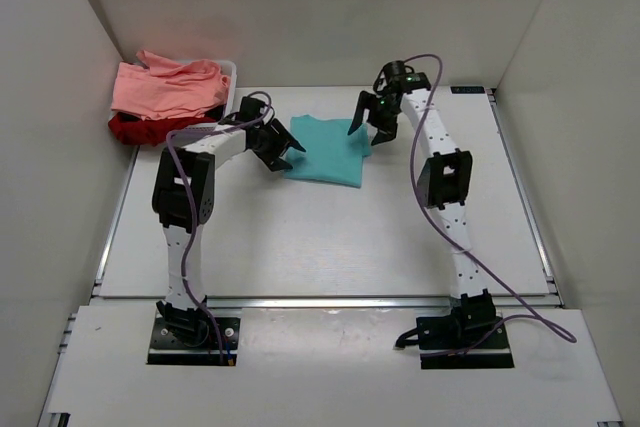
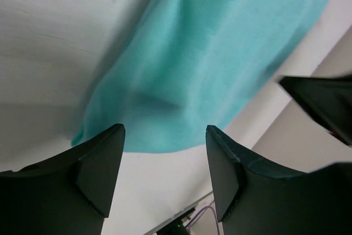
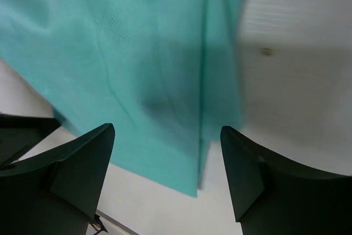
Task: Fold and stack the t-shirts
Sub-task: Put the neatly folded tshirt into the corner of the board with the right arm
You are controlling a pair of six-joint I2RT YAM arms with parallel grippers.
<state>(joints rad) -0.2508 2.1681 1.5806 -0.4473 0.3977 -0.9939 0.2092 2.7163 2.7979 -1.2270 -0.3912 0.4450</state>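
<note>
A teal t-shirt (image 1: 328, 151) lies folded on the table at the back centre, also filling the left wrist view (image 2: 220, 53) and the right wrist view (image 3: 137, 64). My left gripper (image 1: 284, 150) hovers at its left edge, open, nothing between its fingers (image 2: 165, 136). My right gripper (image 1: 367, 127) stands open just above the shirt's right edge, empty (image 3: 168, 136). A salmon pink t-shirt (image 1: 165, 87) lies on top of a dark red t-shirt (image 1: 140, 130) in the far left corner.
A white basket (image 1: 230, 69) holds the pink and red shirts at the back left. White walls enclose the table (image 1: 320, 237) on three sides. Purple cables run along both arms.
</note>
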